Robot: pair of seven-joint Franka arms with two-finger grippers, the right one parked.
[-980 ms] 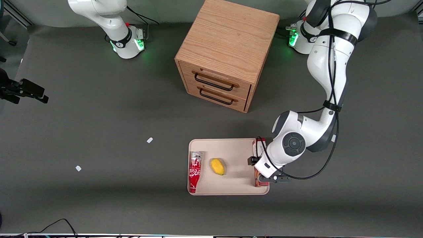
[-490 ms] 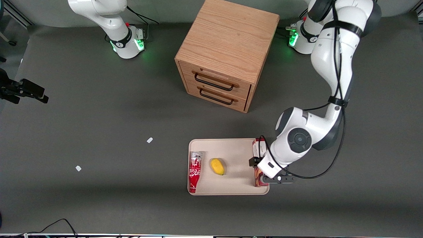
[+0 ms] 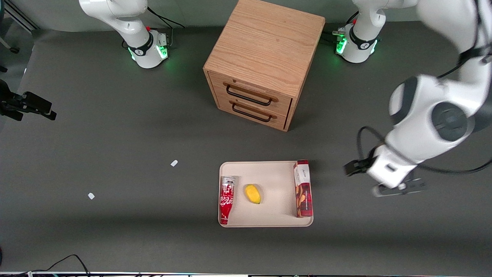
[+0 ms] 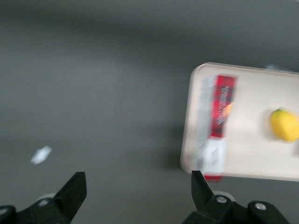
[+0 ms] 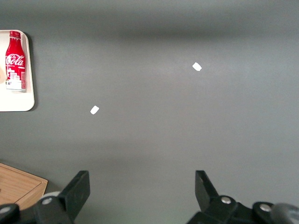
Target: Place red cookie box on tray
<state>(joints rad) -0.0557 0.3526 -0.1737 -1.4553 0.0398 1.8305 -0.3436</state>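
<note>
The red cookie box lies flat on the cream tray, along the tray's edge toward the working arm's end. In the left wrist view the box rests free just inside the tray's rim. My left gripper is open and holds nothing. It hangs raised over bare table, off the tray toward the working arm's end. In the front view the gripper is well apart from the box.
A red-and-white soda bottle and a yellow fruit also lie on the tray. The wooden drawer cabinet stands farther from the front camera. Small white scraps lie toward the parked arm's end.
The gripper has let go of the cookie box, risen and swung off the tray toward the working arm's end. The box stays lying on the tray.
</note>
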